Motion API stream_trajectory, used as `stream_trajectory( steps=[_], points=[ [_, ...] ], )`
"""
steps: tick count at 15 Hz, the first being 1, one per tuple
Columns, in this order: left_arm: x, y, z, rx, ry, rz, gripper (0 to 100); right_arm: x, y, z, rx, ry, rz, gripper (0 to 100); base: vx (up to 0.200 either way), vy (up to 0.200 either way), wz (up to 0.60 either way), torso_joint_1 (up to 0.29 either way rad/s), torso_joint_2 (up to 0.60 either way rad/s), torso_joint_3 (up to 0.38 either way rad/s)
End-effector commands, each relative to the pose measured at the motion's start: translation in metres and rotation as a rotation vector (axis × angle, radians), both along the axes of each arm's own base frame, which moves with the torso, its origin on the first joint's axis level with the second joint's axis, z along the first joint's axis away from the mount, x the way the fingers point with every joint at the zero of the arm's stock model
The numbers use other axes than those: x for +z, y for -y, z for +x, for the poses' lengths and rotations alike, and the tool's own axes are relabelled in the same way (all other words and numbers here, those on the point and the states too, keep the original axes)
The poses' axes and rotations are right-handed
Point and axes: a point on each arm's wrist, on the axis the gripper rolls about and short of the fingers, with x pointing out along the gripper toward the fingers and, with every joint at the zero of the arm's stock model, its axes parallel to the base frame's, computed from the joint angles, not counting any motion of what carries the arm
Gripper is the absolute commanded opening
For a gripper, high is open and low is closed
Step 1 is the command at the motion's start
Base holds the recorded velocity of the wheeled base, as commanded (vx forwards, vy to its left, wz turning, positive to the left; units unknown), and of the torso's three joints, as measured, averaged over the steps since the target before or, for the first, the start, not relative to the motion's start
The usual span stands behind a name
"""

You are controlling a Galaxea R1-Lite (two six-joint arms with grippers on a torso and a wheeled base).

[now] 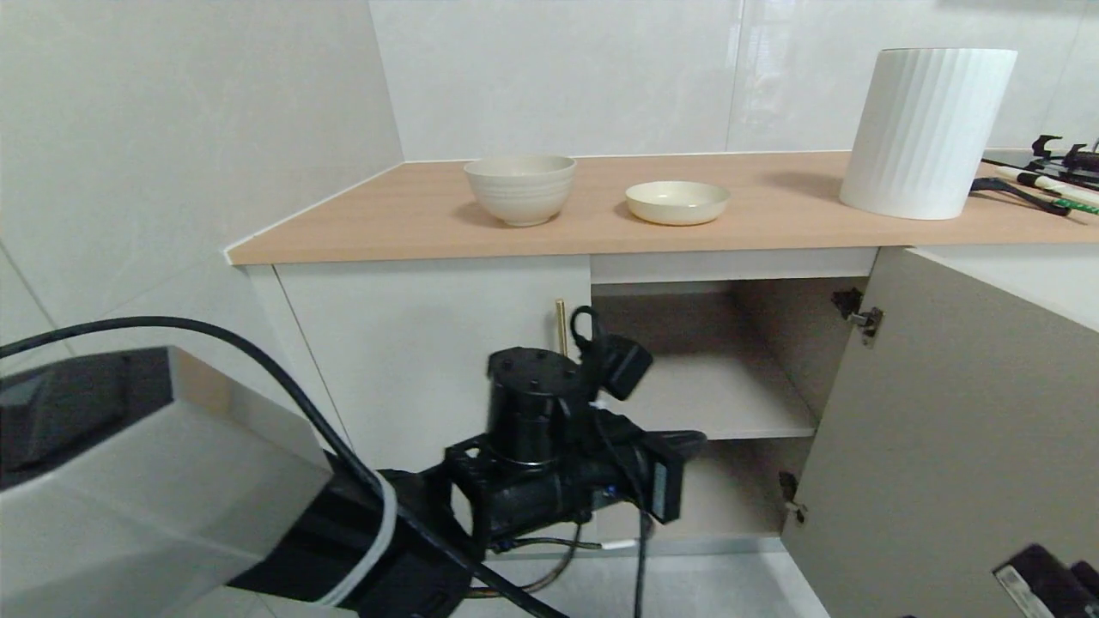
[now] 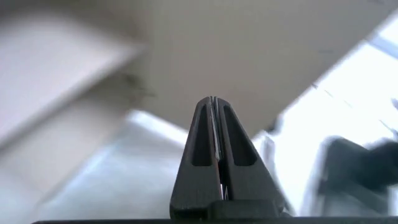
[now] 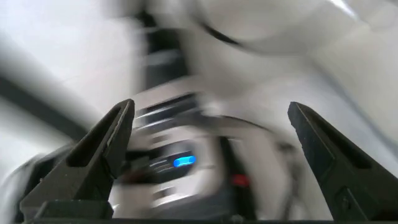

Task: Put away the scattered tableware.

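Observation:
A cream bowl (image 1: 519, 189) and a shallow cream dish (image 1: 677, 202) stand apart on the wooden counter (image 1: 386, 219). My left arm (image 1: 549, 438) hangs low in front of the cabinet, well below both dishes. In the left wrist view my left gripper (image 2: 212, 101) is shut with nothing between its fingers and faces a pale cabinet surface. My right gripper (image 3: 211, 118) stands open and holds nothing, with blurred robot parts behind it.
A tall white ribbed container (image 1: 927, 129) stands at the counter's right, with black tools (image 1: 1039, 184) beyond it. Below, the right cabinet door (image 1: 944, 429) is swung open onto a bare shelf (image 1: 713, 399). The left door (image 1: 429, 352) is closed, with a brass handle (image 1: 560, 326).

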Motion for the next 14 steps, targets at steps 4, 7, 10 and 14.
stream_trajectory(
  steps=[4,7,10,14],
  points=[
    [0.029,-0.129,0.012,0.321,0.136,-0.036,0,0.014,-0.021,0.080,-0.265,-0.031,-0.001,100,0.000,0.000,0.00,0.000,0.00,0.000],
    [0.041,-0.167,0.006,0.421,0.189,0.027,0,0.020,-0.051,0.140,-0.508,0.031,-0.038,100,0.000,0.000,0.00,0.000,0.00,0.000],
    [0.041,-0.181,0.004,0.465,0.131,0.068,0,0.026,-0.082,0.133,-0.644,0.120,-0.119,100,0.000,0.000,0.00,0.000,0.00,0.000],
    [0.045,-0.184,0.011,0.510,0.142,0.064,0,0.009,-0.075,0.133,-0.722,0.011,-0.248,100,0.000,0.000,0.00,0.000,0.00,0.000]
  ],
)
